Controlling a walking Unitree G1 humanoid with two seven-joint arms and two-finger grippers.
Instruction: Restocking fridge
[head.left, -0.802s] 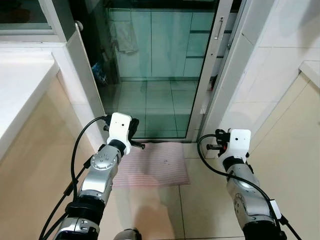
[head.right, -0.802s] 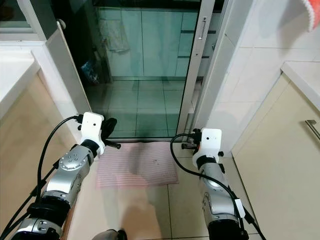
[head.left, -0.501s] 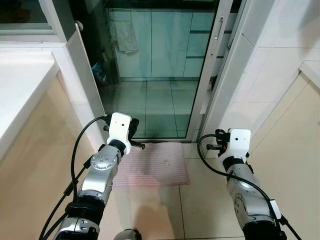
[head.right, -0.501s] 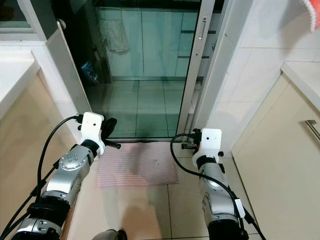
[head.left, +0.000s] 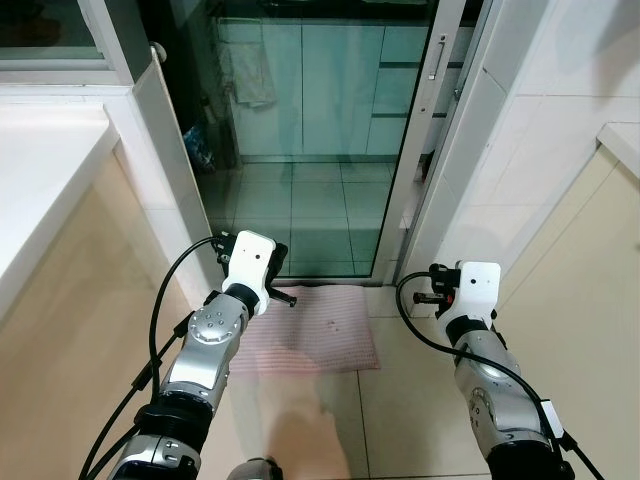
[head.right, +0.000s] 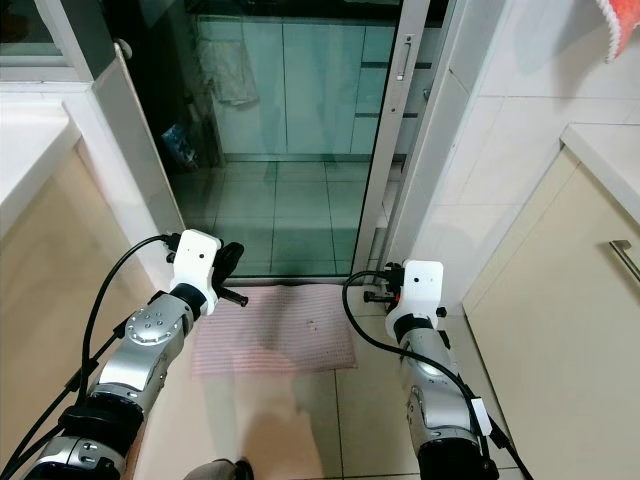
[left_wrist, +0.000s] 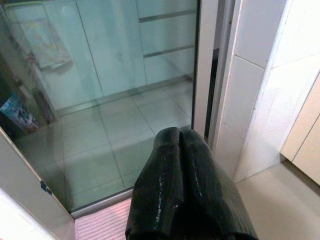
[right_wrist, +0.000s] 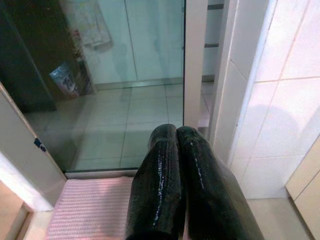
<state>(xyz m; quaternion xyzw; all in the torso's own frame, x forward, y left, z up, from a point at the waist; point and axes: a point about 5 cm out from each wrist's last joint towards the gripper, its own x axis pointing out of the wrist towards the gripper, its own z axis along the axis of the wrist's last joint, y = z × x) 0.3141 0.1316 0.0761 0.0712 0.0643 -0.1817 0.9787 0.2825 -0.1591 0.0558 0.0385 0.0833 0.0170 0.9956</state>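
No fridge or groceries are visible. I stand facing a glass sliding door (head.left: 300, 150) with a pink striped mat (head.left: 315, 330) at its sill. My left gripper (left_wrist: 179, 137) is held out over the mat's left part, its two black fingers pressed together with nothing between them. My right gripper (right_wrist: 176, 134) hovers near the door frame (head.left: 420, 170) beside the mat's right edge, shut and holding nothing as well. Both silver arms reach forward at about waist height.
A white counter (head.left: 40, 170) over beige cabinets runs along my left. A beige cabinet (head.right: 560, 300) with a bar handle (head.right: 625, 258) stands on my right, under a tiled wall. Behind the glass are a tiled floor, pale cupboards and a hanging towel (head.left: 250, 70).
My left arm has shifted slightly to the right and lower over the mat. The right arm has barely sunk. Both grippers stay shut.
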